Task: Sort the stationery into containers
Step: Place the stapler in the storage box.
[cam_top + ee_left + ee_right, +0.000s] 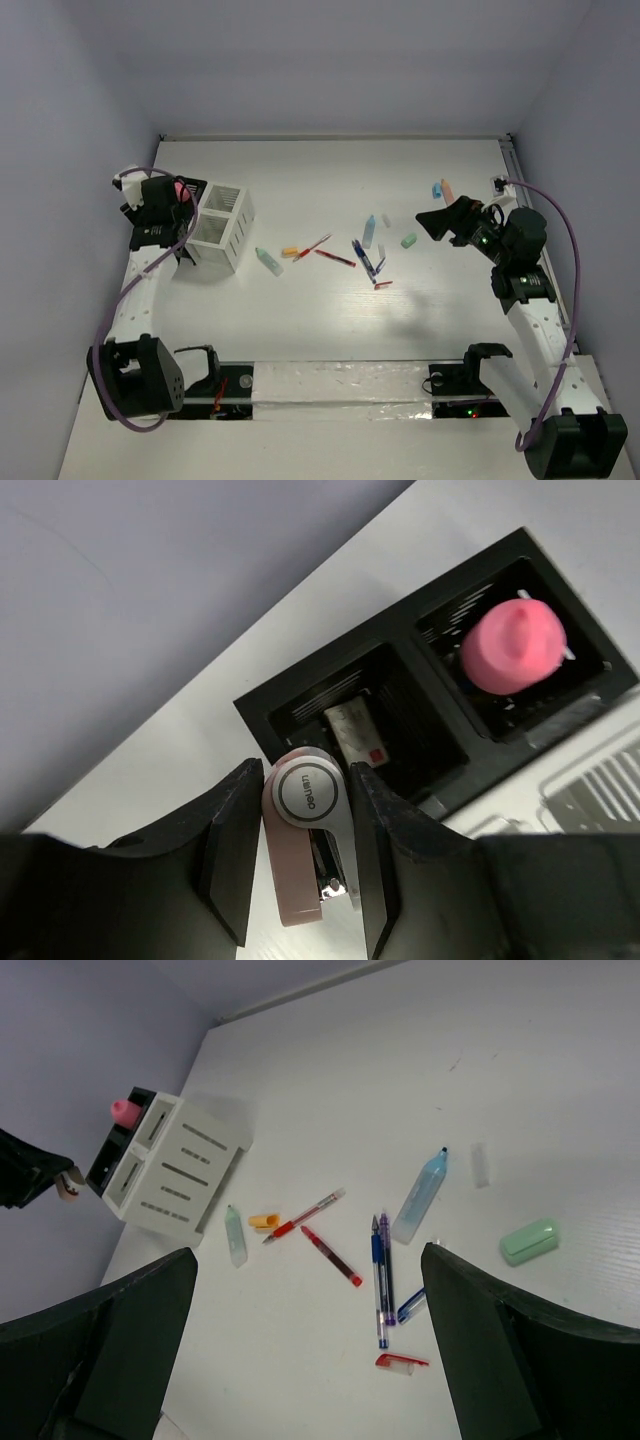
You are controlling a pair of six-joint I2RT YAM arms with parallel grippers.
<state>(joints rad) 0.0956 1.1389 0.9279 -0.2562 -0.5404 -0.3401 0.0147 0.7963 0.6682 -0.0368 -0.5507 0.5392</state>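
Pinches the light, stiff, likely slick pink piece (295, 885) by its flat sides in part-closed left gripper (305, 810) jaws, with right gripper (308, 1260) jaws wide, empty.

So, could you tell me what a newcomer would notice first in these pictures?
The left gripper grips a pink-and-white piece at the black box, far left of the table. A pink-topped stub sits in one of its compartments. Mid-table, pens lie scattered before the wide-open right gripper.
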